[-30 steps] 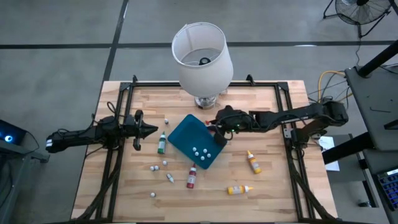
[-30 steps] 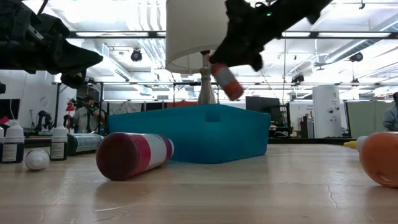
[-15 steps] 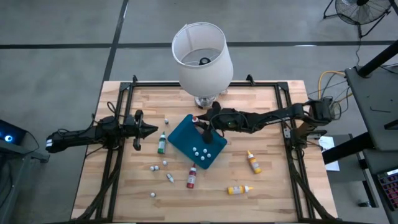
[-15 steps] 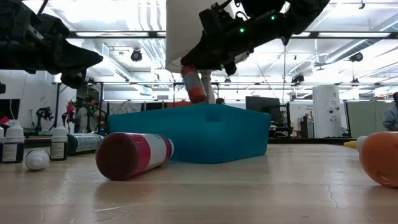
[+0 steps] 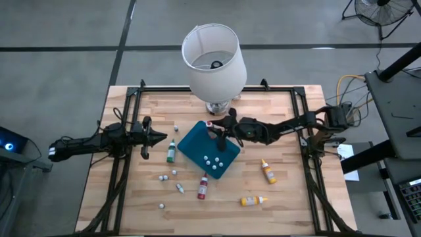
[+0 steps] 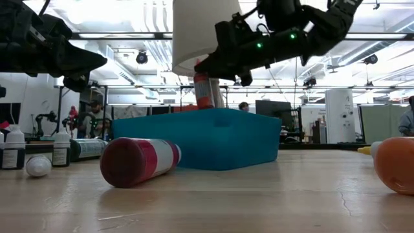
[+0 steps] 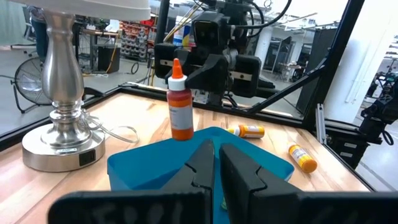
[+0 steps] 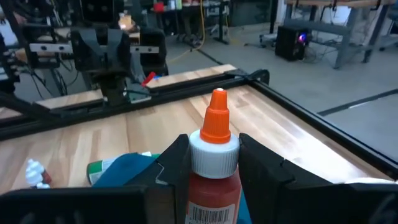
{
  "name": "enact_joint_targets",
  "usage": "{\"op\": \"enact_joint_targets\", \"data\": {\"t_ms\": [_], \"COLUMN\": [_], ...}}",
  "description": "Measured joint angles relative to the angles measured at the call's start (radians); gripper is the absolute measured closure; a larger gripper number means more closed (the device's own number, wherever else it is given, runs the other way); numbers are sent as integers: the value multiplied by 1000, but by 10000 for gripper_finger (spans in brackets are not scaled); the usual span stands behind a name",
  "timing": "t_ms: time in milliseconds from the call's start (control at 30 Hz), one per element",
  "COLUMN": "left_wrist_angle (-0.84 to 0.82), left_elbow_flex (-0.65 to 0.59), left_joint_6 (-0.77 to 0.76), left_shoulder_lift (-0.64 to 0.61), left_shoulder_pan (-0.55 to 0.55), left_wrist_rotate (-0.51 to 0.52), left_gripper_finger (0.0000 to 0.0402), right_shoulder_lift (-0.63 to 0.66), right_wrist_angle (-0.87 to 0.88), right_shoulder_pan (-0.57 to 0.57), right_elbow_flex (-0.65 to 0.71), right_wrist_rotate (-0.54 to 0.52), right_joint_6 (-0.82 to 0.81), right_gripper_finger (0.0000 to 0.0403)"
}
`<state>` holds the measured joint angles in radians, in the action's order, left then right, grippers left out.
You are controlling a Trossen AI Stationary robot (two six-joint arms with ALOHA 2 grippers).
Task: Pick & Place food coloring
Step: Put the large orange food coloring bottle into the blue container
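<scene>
Right pincer (image 5: 219, 131) grips an orange-red food coloring bottle (image 5: 212, 128) upright, fingers (image 8: 177, 163) clamped on the white collar just below the orange tip – held above the teal tray (image 5: 197, 146), near its 12 o'clock edge, w/ the bottle's base at about rim level in the low view. Can't tell whether it touches the tray floor.

Left pincer (image 5: 160, 137) is closed on nothing, tips together, hovering at approx 9 o'clock from the tray, well above the tabletop (image 5: 283, 197).

Rest of the food coloring set lies on the tabletop:
- green bottle (image 5: 171, 151) between left pincer and tray, just beside the tray's 9 o'clock side
- red bottle (image 5: 202, 186) on its side at 6 o'clock of the tray
- orange bottle (image 5: 268, 171) at approx 4 o'clock, well apart from tray
- yellow bottle (image 5: 253, 200) at approx 5 o'clock, nearer the front edge

Small white-capped bottles (image 5: 175, 172) are scattered at 7 o'clock of the tray; a few white dots (image 5: 212, 160) show inside the tray – too small to tell what.

Lamp (image 5: 214, 59) w/ white shade stands at 12 o'clock, its metal base (image 7: 59, 143) just behind the tray.
</scene>
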<state>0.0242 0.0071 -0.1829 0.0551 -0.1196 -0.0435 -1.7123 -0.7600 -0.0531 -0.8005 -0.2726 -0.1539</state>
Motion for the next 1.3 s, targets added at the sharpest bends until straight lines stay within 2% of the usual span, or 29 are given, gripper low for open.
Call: {"op": "enact_joint_targets", "data": {"t_ms": [367, 533, 633, 767, 833, 1100, 1300], "left_wrist_angle": [0, 0, 0, 0, 0, 0, 0], "left_elbow_flex": [0, 0, 0, 0, 0, 0, 0], "left_joint_6": [0, 0, 0, 0, 0, 0, 0], "left_shoulder_lift": [0, 0, 0, 0, 0, 0, 0], "left_shoulder_pan": [0, 0, 0, 0, 0, 0, 0], "left_wrist_rotate": [0, 0, 0, 0, 0, 0, 0], "left_gripper_finger": [402, 402, 402, 402, 402, 402, 402], "right_shoulder_lift": [0, 0, 0, -3, -3, -10, -86], "right_wrist_angle": [-195, -207, -215, -227, -226, -224, -272], "right_shoulder_pan": [-2, -2, -2, -2, -2, -14, -15], "right_elbow_flex": [127, 144, 144, 150, 158, 184, 182], "right_wrist_rotate": [-19, -9, 66, 234, 286, 288, 288], "right_joint_6": [-3, 4, 67, 147, 171, 191, 187], "right_gripper_finger": [303, 303, 303, 303, 303, 303, 303]}}
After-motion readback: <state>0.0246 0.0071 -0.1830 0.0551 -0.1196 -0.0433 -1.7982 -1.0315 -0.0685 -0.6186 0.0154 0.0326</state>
